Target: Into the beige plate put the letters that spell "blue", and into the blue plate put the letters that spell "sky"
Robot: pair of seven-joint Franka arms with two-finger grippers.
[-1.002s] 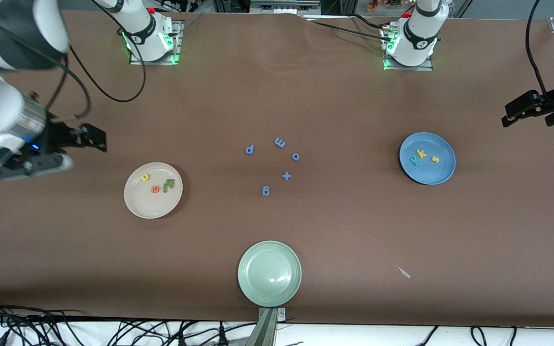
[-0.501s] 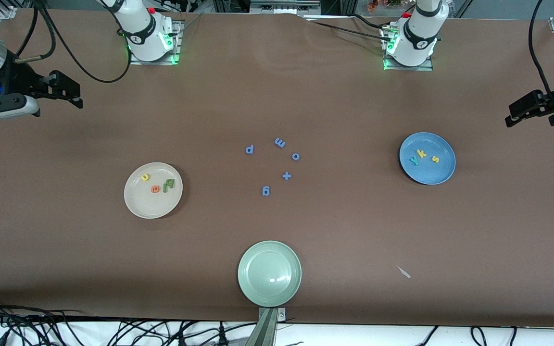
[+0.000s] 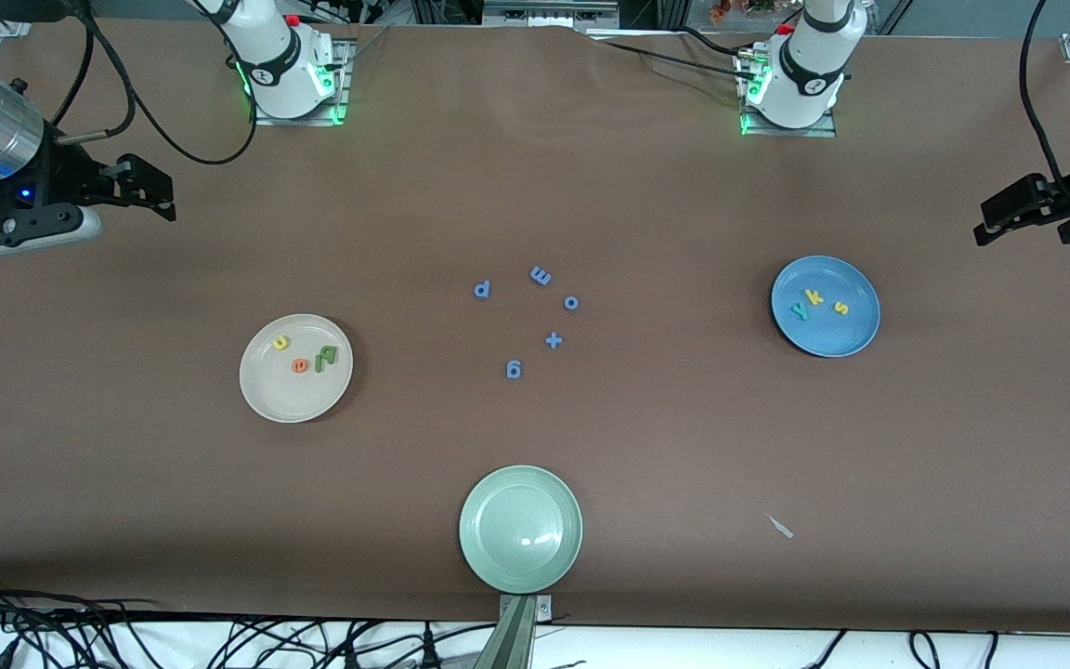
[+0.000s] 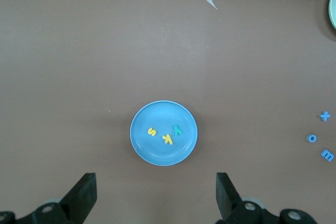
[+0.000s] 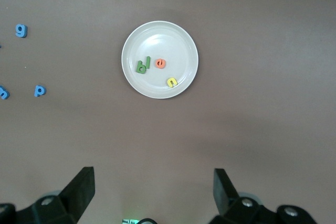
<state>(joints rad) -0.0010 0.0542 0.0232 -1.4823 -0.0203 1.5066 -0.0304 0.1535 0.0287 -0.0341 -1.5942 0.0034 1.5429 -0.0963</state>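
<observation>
The beige plate (image 3: 289, 401) (image 5: 157, 38) holds a dark green b (image 3: 330, 353) (image 5: 140, 67), a thin green l (image 3: 319, 363), an orange e (image 3: 300, 366) (image 5: 160, 63) and a yellow u (image 3: 280, 343) (image 5: 171, 82). In the blue plate (image 3: 823, 336) (image 4: 157, 156) lie a teal y (image 3: 801, 309) (image 4: 177, 130), a yellow k (image 3: 815, 297) (image 4: 168, 139) and a yellow s (image 3: 841, 308) (image 4: 151, 131). My right gripper (image 3: 159, 190) (image 5: 152, 182) hangs open and empty, high above the table's right-arm end. At the left-arm end my left gripper (image 3: 983, 228) (image 4: 156, 184) is also open, empty and high.
Blue foam pieces lie mid-table: p (image 3: 483, 289), m (image 3: 541, 276), o (image 3: 571, 302), a plus sign (image 3: 554, 340) and g (image 3: 514, 370). A pale green plate (image 3: 520, 529) sits empty at the edge nearest the front camera. A small white scrap (image 3: 780, 526) lies beside it.
My right arm has pulled away from beside the beige plate, up toward the robots' end of the table. The left gripper barely shifted. No letters moved.
</observation>
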